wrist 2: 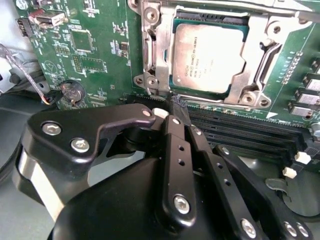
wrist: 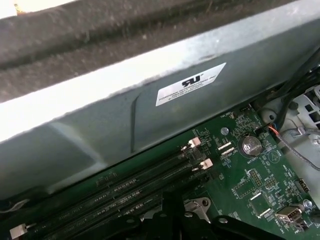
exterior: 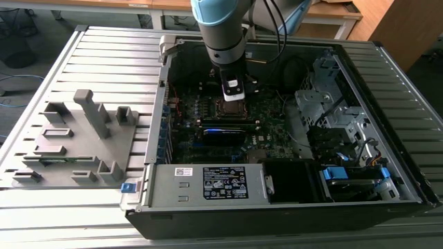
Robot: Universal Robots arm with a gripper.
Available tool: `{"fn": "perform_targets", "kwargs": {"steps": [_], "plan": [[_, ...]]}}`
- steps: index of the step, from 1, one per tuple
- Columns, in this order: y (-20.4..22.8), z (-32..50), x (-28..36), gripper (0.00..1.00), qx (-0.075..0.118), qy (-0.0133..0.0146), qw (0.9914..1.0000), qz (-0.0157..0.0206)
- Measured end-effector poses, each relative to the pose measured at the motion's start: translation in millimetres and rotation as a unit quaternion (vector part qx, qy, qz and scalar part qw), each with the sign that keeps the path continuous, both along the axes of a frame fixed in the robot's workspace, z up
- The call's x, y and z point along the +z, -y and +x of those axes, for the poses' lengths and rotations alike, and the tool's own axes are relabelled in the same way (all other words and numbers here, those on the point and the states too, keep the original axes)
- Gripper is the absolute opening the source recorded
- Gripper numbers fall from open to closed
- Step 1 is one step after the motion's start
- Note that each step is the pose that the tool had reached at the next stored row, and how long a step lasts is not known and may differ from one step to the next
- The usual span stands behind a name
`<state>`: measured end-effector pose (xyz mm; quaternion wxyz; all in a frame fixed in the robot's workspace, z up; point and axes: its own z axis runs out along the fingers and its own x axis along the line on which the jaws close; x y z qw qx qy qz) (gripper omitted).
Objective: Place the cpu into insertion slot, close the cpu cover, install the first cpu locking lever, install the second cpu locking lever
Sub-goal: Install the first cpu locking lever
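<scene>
In the second wrist view the cpu [wrist 2: 210,57] lies flat in the insertion slot [wrist 2: 150,22], its silver-grey top showing through the window of the cpu cover [wrist 2: 162,60]. The cover lies down flat over it. My gripper [wrist 2: 177,109] is shut with nothing between its black fingers [wrist 2: 172,150]. Its tip sits at the socket's edge, on the side toward the memory slots. A thin wire lever [wrist 2: 270,52] runs along one side of the cover. In the exterior view my gripper [exterior: 233,97] points down at a tilt at the slot's edge inside the open computer case.
Long black memory slots [wrist 2: 240,130] run right beside the socket. A coin battery [wrist: 248,145] sits on the green board. The power supply [exterior: 207,184], drive cage [exterior: 332,98] and black cables [exterior: 291,67] crowd the case. A grey fixture tray [exterior: 76,140] lies at the exterior view's left.
</scene>
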<state>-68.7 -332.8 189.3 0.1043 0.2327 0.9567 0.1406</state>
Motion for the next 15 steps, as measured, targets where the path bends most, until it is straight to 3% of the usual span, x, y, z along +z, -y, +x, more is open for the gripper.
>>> {"fn": "perform_targets", "kwargs": {"steps": [4, 8, 11, 15], "plan": [[-0.1, 0.1, -1.4, 0.11, 0.000, 0.0018, 1.00000, -0.0006], [0.0, 0.0, -1.3, 0.11, 0.000, 0.0019, 1.00000, -0.0009], [0.0, 0.0, -1.4, 0.11, 0.000, 0.0020, 1.00000, 0.0018], [0.0, 0.0, 2.7, 0.11, 0.000, 0.0020, 1.00000, 0.0023]]}}
